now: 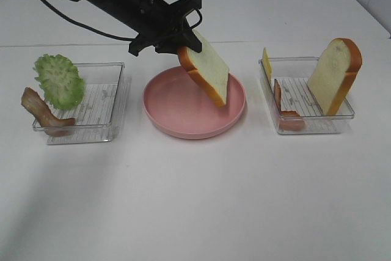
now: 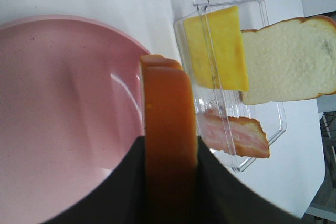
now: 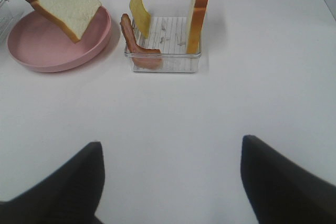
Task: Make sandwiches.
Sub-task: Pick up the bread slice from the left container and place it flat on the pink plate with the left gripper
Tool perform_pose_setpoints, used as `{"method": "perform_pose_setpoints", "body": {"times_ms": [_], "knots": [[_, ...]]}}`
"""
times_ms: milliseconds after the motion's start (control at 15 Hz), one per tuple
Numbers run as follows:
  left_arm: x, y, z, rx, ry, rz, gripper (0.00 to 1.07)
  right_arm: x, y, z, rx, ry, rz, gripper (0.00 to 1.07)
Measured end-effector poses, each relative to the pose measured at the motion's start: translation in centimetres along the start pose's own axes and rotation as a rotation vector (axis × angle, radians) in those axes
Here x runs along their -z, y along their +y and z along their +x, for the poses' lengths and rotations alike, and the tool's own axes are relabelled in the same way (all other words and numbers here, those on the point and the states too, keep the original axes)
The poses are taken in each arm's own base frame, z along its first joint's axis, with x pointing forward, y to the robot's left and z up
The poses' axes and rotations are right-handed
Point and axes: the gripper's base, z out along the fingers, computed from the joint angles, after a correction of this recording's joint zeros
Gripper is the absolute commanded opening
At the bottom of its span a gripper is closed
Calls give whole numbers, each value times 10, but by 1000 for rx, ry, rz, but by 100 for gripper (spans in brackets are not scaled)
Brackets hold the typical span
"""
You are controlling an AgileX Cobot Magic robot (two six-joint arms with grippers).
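Nearest to us, the white bench [image 1: 195, 212] spreads under the right end effector [image 3: 170, 142], whose two dark fingers [image 3: 79, 182] stand wide apart, released and holding nothing (only the right wrist view shows it).

Farther back, three things sit in a row. On the left is a clear plastic rectangular tray [image 1: 98, 99]. A reddish-brown bacon strip [image 1: 43, 111] is draped at its near left corner, and behind that a ruffled green lettuce leaf [image 1: 59, 79] leans upright at the left wall. In the middle is a round pink plate [image 1: 177, 117]. On the right, a second clear plastic tray [image 1: 305, 125] has another bacon strip [image 1: 282, 107] bent at its near left corner and a thin yellow cheese slice [image 1: 267, 64] standing at its far left corner. A toy white bread slice with orange-brown crust [image 1: 335, 74] stands on edge along its right side.

Over the far part of the plate, the black left end effector [image 1: 183, 44] is clenched on the crust of a second toy bread slice [image 1: 208, 71]. This slice hangs tilted above the plate; we cannot tell whether its lower corner touches.
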Motion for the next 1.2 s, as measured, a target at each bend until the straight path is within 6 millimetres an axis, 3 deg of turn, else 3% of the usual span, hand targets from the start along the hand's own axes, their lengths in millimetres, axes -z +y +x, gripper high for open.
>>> {"method": "perform_pose_setpoints", "body": {"times_ms": [267,733,867,1067,1200], "knots": [[-24,21,8,61,41,5,0,0,0,0,0,0,0,70],[-33,30,10,133,52,26,4,0,0,0,0,0,0,70],[-33,31,10,149,53,26,19,0,0,0,0,0,0,70],[-37,34,13,157,69,22,66,0,0,0,0,0,0,70],[-39,38,15,141,89,0,76,0,0,0,0,0,0,70]]}}
